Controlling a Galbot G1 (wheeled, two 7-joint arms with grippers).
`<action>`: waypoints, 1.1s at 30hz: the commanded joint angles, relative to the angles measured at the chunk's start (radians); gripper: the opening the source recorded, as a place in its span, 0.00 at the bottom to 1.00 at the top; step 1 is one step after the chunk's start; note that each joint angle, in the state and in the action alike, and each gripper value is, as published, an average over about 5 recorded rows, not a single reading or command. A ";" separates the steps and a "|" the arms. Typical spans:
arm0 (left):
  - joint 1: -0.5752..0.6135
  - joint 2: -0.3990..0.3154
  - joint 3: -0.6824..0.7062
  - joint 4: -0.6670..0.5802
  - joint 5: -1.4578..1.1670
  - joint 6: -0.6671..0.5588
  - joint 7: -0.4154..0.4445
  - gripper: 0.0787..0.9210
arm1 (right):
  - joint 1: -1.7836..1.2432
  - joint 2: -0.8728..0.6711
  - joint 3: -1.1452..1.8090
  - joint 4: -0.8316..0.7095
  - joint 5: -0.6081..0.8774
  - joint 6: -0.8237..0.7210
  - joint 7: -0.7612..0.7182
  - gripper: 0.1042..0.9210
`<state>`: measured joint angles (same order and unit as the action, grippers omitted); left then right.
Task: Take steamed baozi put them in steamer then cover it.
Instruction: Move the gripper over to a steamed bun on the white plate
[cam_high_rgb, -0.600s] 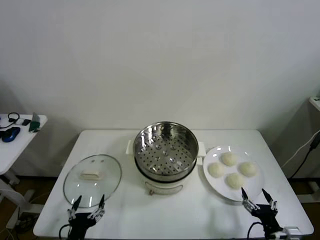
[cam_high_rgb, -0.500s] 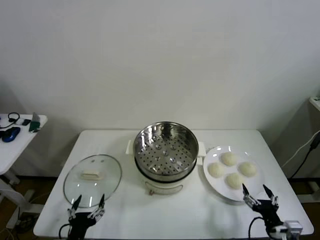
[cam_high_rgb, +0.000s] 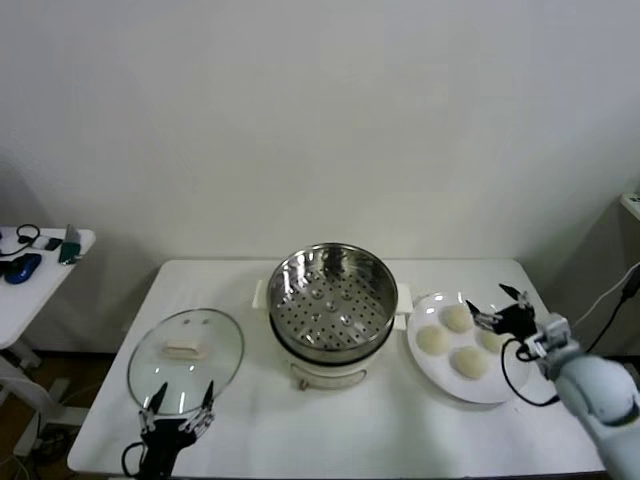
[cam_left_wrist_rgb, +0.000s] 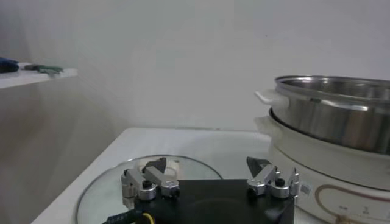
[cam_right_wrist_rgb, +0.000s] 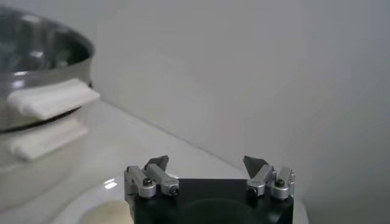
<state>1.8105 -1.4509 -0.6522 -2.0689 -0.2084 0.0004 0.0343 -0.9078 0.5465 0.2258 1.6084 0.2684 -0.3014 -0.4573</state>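
Left gripper (cam_high_rgb: 179, 402) parked at the near table edge, jaws spread, nothing in them, just this side of the glass lid (cam_high_rgb: 186, 360) lying flat on the table (cam_high_rgb: 330, 430)

Right gripper (cam_high_rgb: 499, 309) is the working one: jaws wide apart, holding nothing, hovering over the far right part of the white plate (cam_high_rgb: 440, 378). Its wrist view shows both fingertips (cam_right_wrist_rgb: 155, 164) clear, with a pale bun edge just below

Four steamed baozi (cam_high_rgb: 432, 341) sit on that plate, right of the steamer (cam_high_rgb: 331, 310). The far bun and the right bun lie directly under or just beside the gripper; can't tell which it's lined up on. Buns are round, so no long axis to match, any jaw angle should do

Right arm is far nearer; left is across the table. My read: next move is a short drop onto the closest bun, then carry left to the steamer, which stands uncovered with the perforated tray bare
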 joint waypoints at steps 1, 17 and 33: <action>-0.002 0.002 0.001 -0.002 0.002 -0.002 0.001 0.88 | 0.385 -0.263 -0.352 -0.173 -0.179 0.051 -0.403 0.88; -0.009 -0.007 0.009 0.012 0.012 -0.009 0.007 0.88 | 1.313 -0.009 -1.398 -0.488 -0.178 0.209 -0.756 0.88; -0.012 -0.023 -0.002 0.042 0.008 -0.017 0.006 0.88 | 1.123 0.360 -1.299 -0.839 -0.189 0.208 -0.672 0.88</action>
<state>1.7987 -1.4721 -0.6528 -2.0301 -0.2002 -0.0155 0.0409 0.1865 0.7927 -1.0176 0.8955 0.0793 -0.1009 -1.1152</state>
